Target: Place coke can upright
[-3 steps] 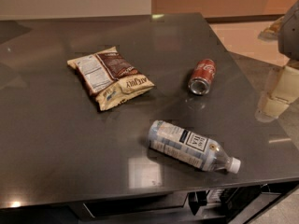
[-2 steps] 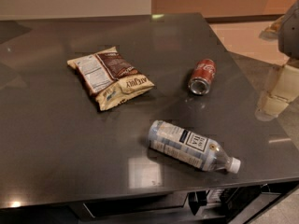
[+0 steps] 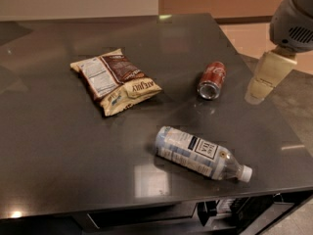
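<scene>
The coke can is a small red can with white script. It lies on its side on the dark table, right of centre, with its silver end facing the front. My gripper hangs at the right edge of the view, cream-coloured under the grey arm housing. It is to the right of the can, apart from it, above the table's right edge, and it holds nothing.
A chip bag lies flat left of the can. A clear plastic water bottle with a white cap lies on its side near the front edge. The table's right edge drops to a tan floor.
My gripper has moved a little left, closer to the can. The can, bag and bottle have not moved.
</scene>
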### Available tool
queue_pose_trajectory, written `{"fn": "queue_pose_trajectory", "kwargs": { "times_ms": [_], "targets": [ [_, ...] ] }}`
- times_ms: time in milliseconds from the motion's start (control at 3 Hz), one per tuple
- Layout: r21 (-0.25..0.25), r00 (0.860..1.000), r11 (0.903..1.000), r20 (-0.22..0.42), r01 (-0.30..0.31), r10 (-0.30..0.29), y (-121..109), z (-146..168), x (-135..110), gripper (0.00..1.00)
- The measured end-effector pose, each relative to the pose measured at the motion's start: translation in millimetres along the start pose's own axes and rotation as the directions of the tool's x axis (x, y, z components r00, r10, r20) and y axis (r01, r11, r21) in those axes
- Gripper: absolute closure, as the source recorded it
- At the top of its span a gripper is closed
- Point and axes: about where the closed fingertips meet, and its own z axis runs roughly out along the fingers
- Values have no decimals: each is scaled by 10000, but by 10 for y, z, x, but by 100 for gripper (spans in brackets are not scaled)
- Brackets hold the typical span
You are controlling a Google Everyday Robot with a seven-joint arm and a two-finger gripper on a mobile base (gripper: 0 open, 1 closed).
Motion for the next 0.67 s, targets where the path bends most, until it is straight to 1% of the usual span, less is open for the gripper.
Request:
{"fn": "queue_pose_trajectory", "kwargs": {
  "times_ms": [333, 667],
  "targets": [
    [442, 9866, 9864, -329, -1586, 1601, -310, 178, -80, 0],
    [702, 9475, 9463, -307, -3156, 3183, -506, 364, -170, 0]
  ]
}}
